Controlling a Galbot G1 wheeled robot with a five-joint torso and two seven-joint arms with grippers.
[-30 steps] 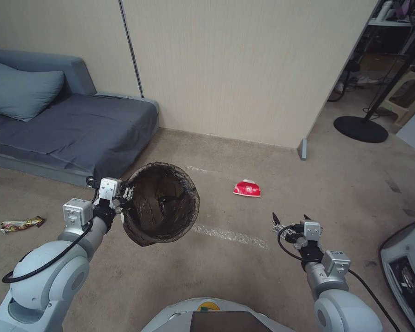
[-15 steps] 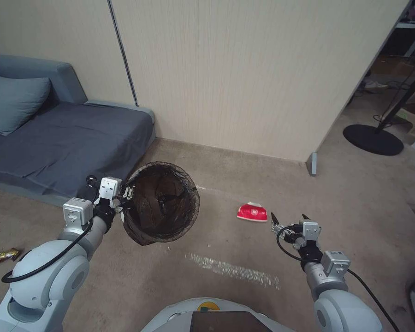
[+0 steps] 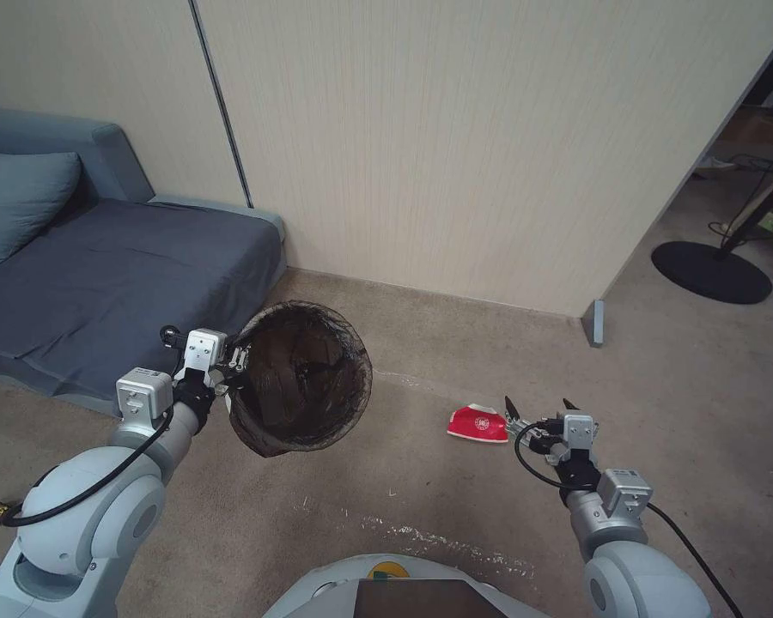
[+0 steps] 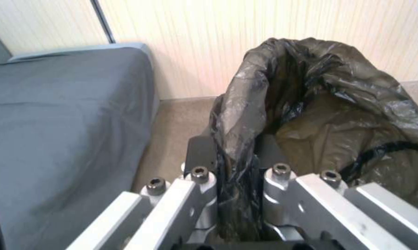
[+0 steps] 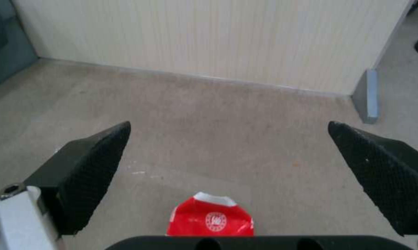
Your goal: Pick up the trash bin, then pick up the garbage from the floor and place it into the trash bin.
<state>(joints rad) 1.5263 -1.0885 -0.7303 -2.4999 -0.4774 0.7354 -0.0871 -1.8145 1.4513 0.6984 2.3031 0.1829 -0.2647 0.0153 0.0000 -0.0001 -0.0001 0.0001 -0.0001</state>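
Red crumpled paper packet with a white round logo is lying flat on the beige short-pile carpet floor, right in front of the right gripper. From the head view the packet sits just beside that gripper's tips, slightly toward the robot's left of them. In the right wrist view the packet shows between the two black textured fingers, close up against the gripper body, with the jaws spread wide and nothing between the pads. Whether the gripper is hovering above it or nearly down at carpet level is hard to call from these angles, but it doesn't look like it's touching the packet.

Over on the other side, the left gripper is clamped on the rim of the small round trash bin with the dark brown-black liner bag, held up off the carpet and tilted so its mouth faces the head camera. The left wrist view shows the plastic liner bunched and pinched tight between the metal fingers. Bin and packet are well apart, bare carpet between them.

Behind all that: a grey-blue sofa bed on the robot's left, against a cream ribbed wall panel.
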